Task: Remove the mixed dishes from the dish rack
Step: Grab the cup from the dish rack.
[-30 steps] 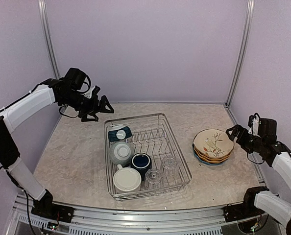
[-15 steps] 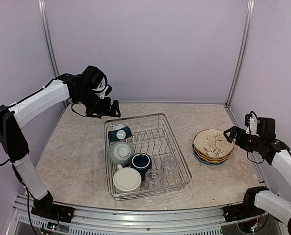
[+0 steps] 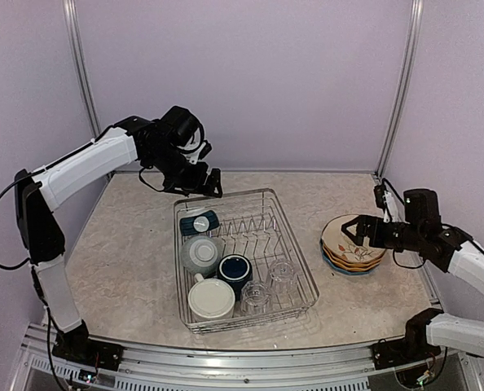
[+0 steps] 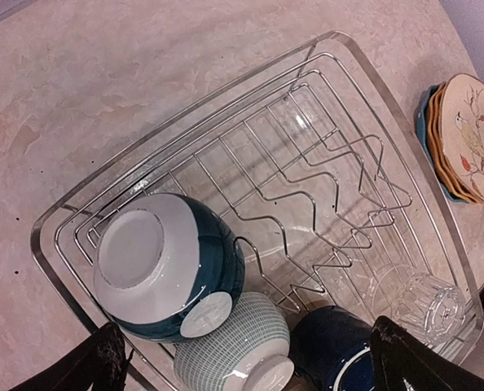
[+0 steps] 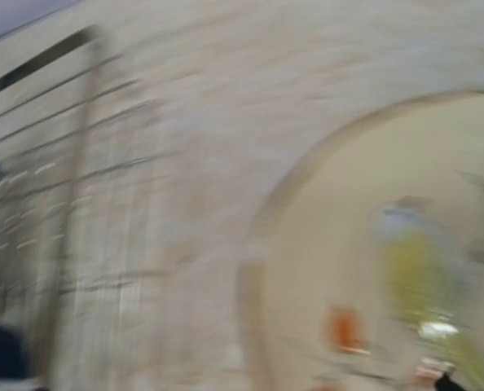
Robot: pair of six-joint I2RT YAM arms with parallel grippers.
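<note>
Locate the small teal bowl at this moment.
In the top view, the small teal bowl lies tipped on its side in the far-left corner of the dish rack, just beyond the pale checked cup.

Dish rack point(image 3: 244, 259) sits mid-table point(image 3: 128, 269). Plate stack point(image 3: 354, 243) is on the table right of it, apart. In the rack: bowl point(image 3: 199, 222) in the far-left corner, first mug point(image 3: 200, 253) just in front of it, second mug point(image 3: 235, 269) right of that, third mug point(image 3: 211, 298) at the near-left corner, two tumblers point(image 3: 281, 273) near-right.
</note>
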